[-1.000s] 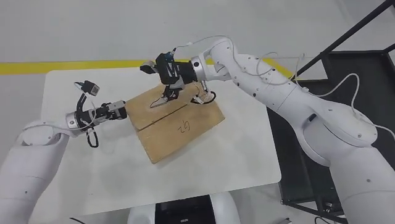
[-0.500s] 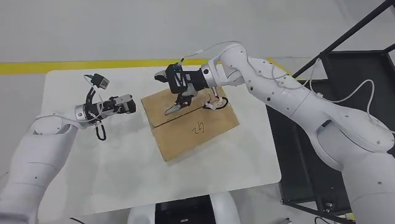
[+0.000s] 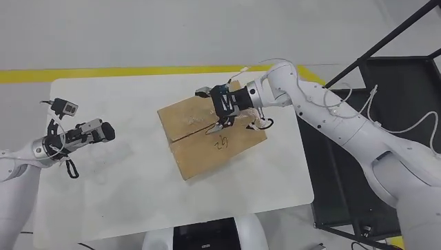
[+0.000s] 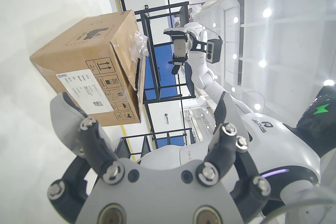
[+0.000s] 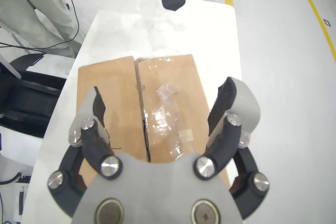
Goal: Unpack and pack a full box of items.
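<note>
Closed cardboard box (image 3: 200,150) mid-table; both grippers spread, nothing held.

Nearest, bare white table (image 3: 138,209). Next, L gripper (image 3: 103,131) low over table's left part, fingers wide apart w/ nothing btwn, aimed toward box, well apart from it. Box at table centre, set at an angle to the edges, flaps down, seam (image 5: 143,114) running across the top, crumpled clear tape (image 5: 168,93) stuck just beside seam; label + handling symbols on one side wall. R gripper (image 3: 209,112) over far half of box top, fingers apart either side of seam and tape, gripping nothing; from L wrist view, a gap btwn it and the top. Beyond table, yellow line (image 3: 83,74) on grey floor; black rack (image 3: 406,71) off to the right.
</note>
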Robot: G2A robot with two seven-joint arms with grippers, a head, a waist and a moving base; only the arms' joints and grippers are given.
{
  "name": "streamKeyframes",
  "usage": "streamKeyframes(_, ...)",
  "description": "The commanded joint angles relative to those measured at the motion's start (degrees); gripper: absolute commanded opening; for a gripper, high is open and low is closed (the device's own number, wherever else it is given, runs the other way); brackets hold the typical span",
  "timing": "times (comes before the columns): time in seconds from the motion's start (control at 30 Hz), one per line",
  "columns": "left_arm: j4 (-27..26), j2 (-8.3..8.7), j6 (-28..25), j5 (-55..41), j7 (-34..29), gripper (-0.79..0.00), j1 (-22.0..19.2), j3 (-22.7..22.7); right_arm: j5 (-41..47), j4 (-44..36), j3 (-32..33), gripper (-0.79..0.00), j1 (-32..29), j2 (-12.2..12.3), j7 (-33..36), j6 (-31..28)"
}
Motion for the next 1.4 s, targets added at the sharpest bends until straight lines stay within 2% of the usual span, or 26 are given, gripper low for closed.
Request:
streamKeyframes(0.0,0.04,-0.01,-0.01,-0.03,0.02,0.0,-0.04,0.05,1.78,-1.69,0.93,0.0,-2.19,0.01,-0.08,4.66)
streamKeyframes(0.2,0.04,-0.01,-0.01,-0.03,0.02,0.0,-0.04,0.05,3.99,-4.41,1.2,0.0,-4.12,-1.14,8.12,11.91)
streamKeyframes(0.8,0.04,-0.01,-0.01,-0.03,0.02,0.0,-0.04,0.05,3.46,-4.71,0.87,0.0,-4.48,-1.23,8.89,12.15)
streamKeyframes(0.97,0.04,-0.01,-0.01,-0.03,0.02,0.0,-0.04,0.05,1.14,-6.01,-0.14,0.0,-4.61,-2.73,13.33,14.37)
streamKeyframes(1.3,0.04,-0.01,-0.01,-0.03,0.02,0.0,-0.04,0.05,3.02,-4.68,-1.64,0.0,-4.07,-6.5,20.91,17.0)
streamKeyframes(1.33,0.04,-0.01,-0.01,-0.03,0.02,0.0,-0.04,0.05,3.53,-4.5,-1.51,-0.04,-4.08,-6.74,21.64,17.29)
streamKeyframes(1.37,0.04,-0.01,-0.01,-0.03,0.02,0.0,-0.04,0.05,4.08,-4.34,-1.3,-0.046,-4.12,-6.96,22.31,17.88)
